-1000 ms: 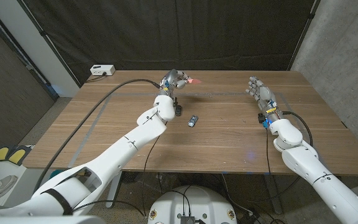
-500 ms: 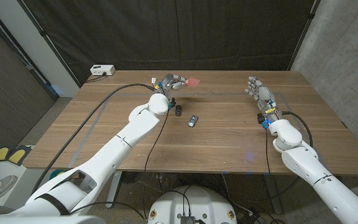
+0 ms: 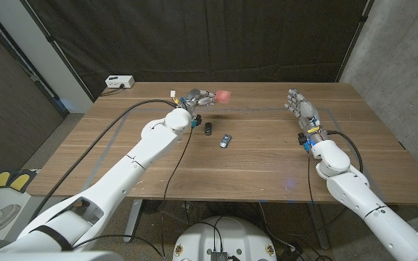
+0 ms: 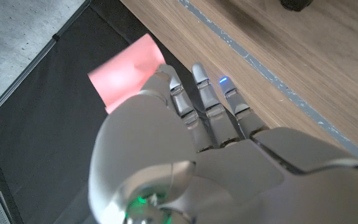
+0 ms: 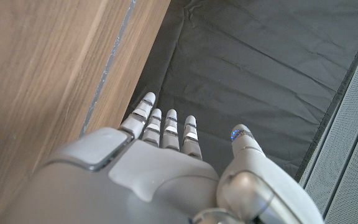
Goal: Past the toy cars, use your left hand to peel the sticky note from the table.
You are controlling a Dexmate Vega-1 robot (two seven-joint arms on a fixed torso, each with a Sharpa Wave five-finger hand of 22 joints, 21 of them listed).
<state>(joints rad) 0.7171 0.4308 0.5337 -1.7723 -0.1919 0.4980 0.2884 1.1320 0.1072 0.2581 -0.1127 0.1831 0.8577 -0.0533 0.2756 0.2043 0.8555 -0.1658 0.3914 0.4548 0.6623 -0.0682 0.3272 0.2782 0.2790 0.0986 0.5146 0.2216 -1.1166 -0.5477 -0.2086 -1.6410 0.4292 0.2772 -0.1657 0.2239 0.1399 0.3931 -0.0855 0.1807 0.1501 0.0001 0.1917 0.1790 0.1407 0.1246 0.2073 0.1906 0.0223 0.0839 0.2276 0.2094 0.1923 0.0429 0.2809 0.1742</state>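
No readable text, label, brand, number or sign appears in any view. The pink sticky note [image 3: 223, 96] held by the left hand [image 3: 199, 97] shows a blank face, and the toy cars [image 3: 217, 135] are too small to show any markings.

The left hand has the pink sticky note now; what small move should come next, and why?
Probably open the left hand and let the sticky note go. The pink paper sticky note is already pinched at its fingertips and looks clear of the wooden table, so peeling seems done. The two small toy cars lie nearer, out of the way.
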